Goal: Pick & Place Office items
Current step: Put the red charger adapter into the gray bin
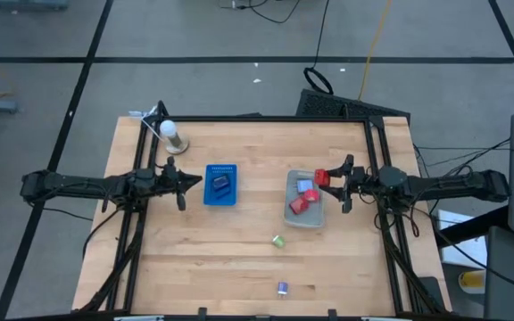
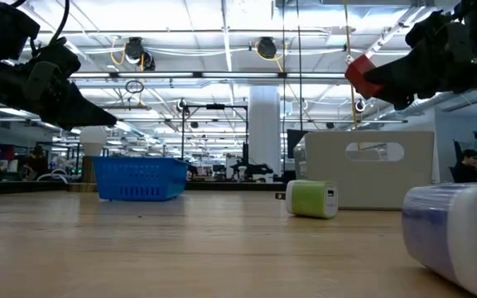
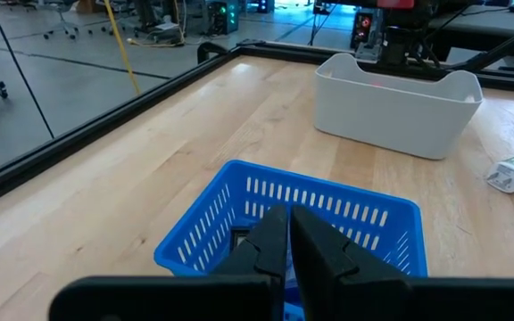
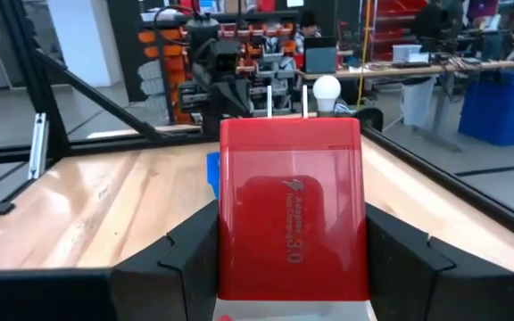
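A wooden table is seen from above, with a dark arm reaching in from each side. At about three o'clock, the right gripper is closed firmly on a red charger, a blocky plug adapter held between the two fingers with its metal prongs pointing away from the wrist. It hangs above the three o'clock edge of a clear grey bin, raised off the table. Inside the bin, a red piece and a pale blue piece can be made out.

At about nine o'clock from the table's middle, the left gripper is held above a blue basket, its fingers pressed together with nothing between them. A dark piece lies in that basket.

Two pieces are left loose on the wood: a green one near six o'clock of the bin, and a bluish one further toward the table's six o'clock edge. A white bulb on a stand sits near eleven o'clock.

The step in hand is judged to be the placing of the red charger into the bin. It would be done well if the charger were carried toward nine o'clock until well inside the rim, lowered close to the pieces already there, and only then released, so that nothing bounces out or catches on the wall.
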Robot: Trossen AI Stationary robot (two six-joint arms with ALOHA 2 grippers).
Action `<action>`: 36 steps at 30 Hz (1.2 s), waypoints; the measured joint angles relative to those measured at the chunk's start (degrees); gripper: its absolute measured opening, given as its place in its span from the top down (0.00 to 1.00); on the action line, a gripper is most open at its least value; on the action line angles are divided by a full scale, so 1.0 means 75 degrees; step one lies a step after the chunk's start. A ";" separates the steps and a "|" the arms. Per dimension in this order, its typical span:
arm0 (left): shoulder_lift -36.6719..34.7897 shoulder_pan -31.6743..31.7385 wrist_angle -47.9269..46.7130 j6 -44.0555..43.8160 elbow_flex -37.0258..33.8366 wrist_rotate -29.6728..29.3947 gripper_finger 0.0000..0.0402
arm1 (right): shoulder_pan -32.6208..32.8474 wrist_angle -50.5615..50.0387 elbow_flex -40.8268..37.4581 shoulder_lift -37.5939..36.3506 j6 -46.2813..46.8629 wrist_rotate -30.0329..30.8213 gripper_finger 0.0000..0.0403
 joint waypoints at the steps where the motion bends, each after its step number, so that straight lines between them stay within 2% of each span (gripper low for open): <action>1: 0.0000 0.0000 -0.0002 -0.0011 0.0000 0.0000 0.95 | -0.0032 -0.0049 0.0001 0.0000 0.0030 0.0000 0.50; 9: 0.0000 0.0000 -0.0006 0.0000 0.0000 -0.0003 0.95 | -0.0231 -0.1418 0.1058 0.0632 0.0199 0.0000 0.50; 17: 0.0000 0.0000 -0.0005 0.0066 -0.0003 -0.0003 0.95 | -0.0231 -0.3801 0.2852 0.2726 0.0091 0.0641 0.50; 25: 0.0000 0.0000 -0.0005 0.0072 -0.0006 -0.0003 0.95 | -0.0231 -0.4369 0.3511 0.4740 0.0271 0.0638 0.50; 36: 0.0000 0.0000 -0.0005 0.0074 -0.0006 -0.0003 0.95 | -0.0211 -0.4480 0.3631 0.5812 0.0341 0.0632 0.50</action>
